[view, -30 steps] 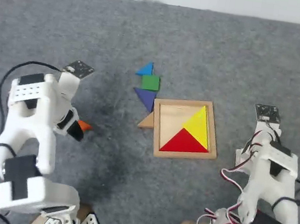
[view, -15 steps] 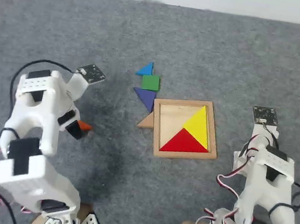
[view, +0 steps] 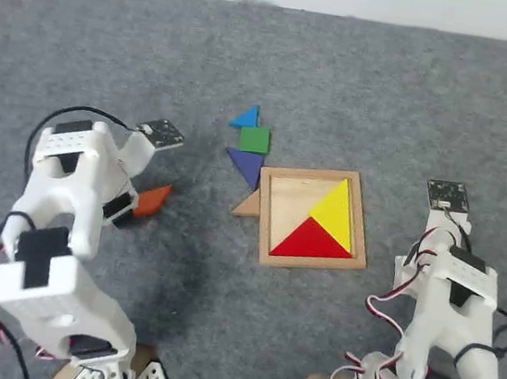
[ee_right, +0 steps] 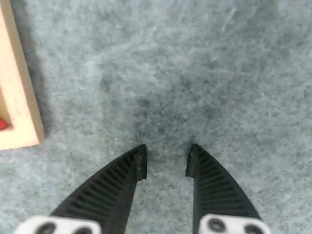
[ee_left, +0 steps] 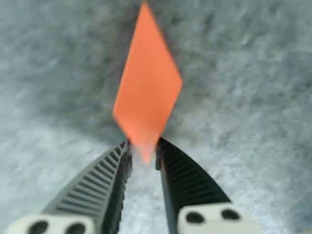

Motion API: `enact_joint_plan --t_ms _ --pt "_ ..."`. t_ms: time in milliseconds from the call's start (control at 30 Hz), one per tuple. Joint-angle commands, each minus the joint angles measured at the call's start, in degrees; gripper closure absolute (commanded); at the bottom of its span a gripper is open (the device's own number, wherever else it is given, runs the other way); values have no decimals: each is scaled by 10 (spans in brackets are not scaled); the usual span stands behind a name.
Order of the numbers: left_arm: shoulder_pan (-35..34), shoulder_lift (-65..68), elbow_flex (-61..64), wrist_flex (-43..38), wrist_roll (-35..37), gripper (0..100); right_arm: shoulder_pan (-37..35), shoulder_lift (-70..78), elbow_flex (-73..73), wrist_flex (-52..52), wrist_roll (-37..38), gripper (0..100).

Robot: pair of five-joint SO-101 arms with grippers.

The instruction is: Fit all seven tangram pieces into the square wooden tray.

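From above, the square wooden tray (view: pixel 309 261) holds a yellow triangle (view: pixel 336 212) and a red triangle (view: pixel 310 242) (four loose pieces (view: pixel 254 139) lie off one corner). My left gripper (view: pixel 131 208) sits well apart from it.

Left wrist: my fingers pinch the orange piece (ee_left: pixel 147 97) by its tip.

Right wrist: my right gripper (ee_right: pixel 165 161) hangs spread and empty over grey carpet (ee_right: pixel 219 73), near the tray's corner.

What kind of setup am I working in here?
Probably a robot test bench: a grey fabric-covered table, left arm and right arm side by side, a tangram tray with loose pieces beside it.
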Motion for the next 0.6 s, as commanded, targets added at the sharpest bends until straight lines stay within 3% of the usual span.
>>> enact_joint_plan --t_ms 0,133,300,567 --pt "38 -96 -3 47 36 934 -4 -15 1 -7 -7 842" --pt "100 -157 -4 98 66 912 -4 -15 1 -7 -8 842" --pt "116 -149 -4 7 63 747 -3 -15 1 -7 -10 842" --pt "85 -7 -17 -79 -32 773 -3 -15 1 -7 -10 843"
